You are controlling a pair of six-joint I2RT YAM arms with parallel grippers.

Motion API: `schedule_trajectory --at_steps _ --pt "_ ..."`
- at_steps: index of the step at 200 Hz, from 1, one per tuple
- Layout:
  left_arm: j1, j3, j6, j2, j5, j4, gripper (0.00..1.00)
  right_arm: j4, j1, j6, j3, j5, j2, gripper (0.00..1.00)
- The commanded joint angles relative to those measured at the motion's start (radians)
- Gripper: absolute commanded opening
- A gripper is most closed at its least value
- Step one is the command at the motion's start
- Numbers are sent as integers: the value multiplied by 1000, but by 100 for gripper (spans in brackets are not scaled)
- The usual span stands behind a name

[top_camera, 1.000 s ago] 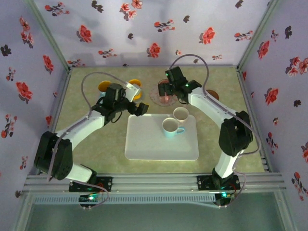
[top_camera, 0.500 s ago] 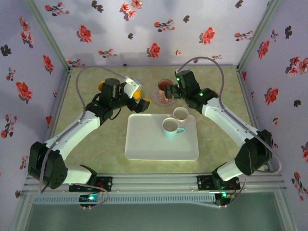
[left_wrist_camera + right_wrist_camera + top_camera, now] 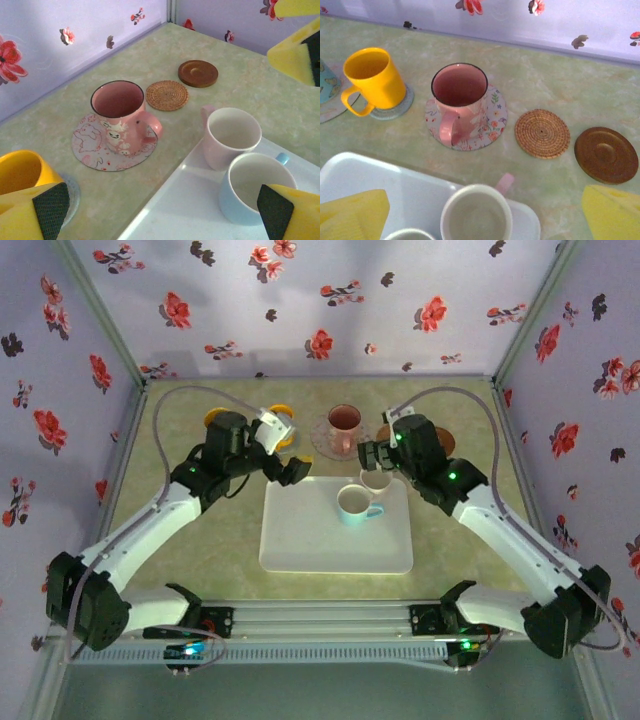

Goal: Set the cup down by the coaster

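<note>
Right gripper [image 3: 371, 454]: jaws wide, empty, pale pink cup [image 3: 476, 216] directly beneath. Risk: blue cup [image 3: 255, 190] sits just beside it, so a descending finger may strike or tip either. Left gripper [image 3: 284, 453]: wide, empty.

Tray [image 3: 330, 540] mid table [image 3: 220, 540]. In its rear-R corner: front tray cup [image 3: 353, 502] w/ rear tray cup [image 3: 376, 477] just behind. Behind tray: centre cup [image 3: 459, 92] on centre coaster [image 3: 495, 112]; L cup [image 3: 372, 77] on L coaster [image 3: 402, 107] beside it; inner bare coaster [image 3: 542, 133], outer bare coaster [image 3: 606, 154] to R.
</note>
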Motion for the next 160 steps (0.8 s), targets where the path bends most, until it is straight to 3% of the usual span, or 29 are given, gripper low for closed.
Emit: schedule_trajectory --at_steps 1,72,160 --pt "-12 -37 9 -34 19 -17 100 -50 14 -33 -37 -7 -44 100" --pt "-30 -106 -9 -66 30 -53 100 -160 39 9 -150 -65 -151 100" --pt "-37 -177 -31 -69 32 -30 100 -66 39 202 -290 -198 -186 100"
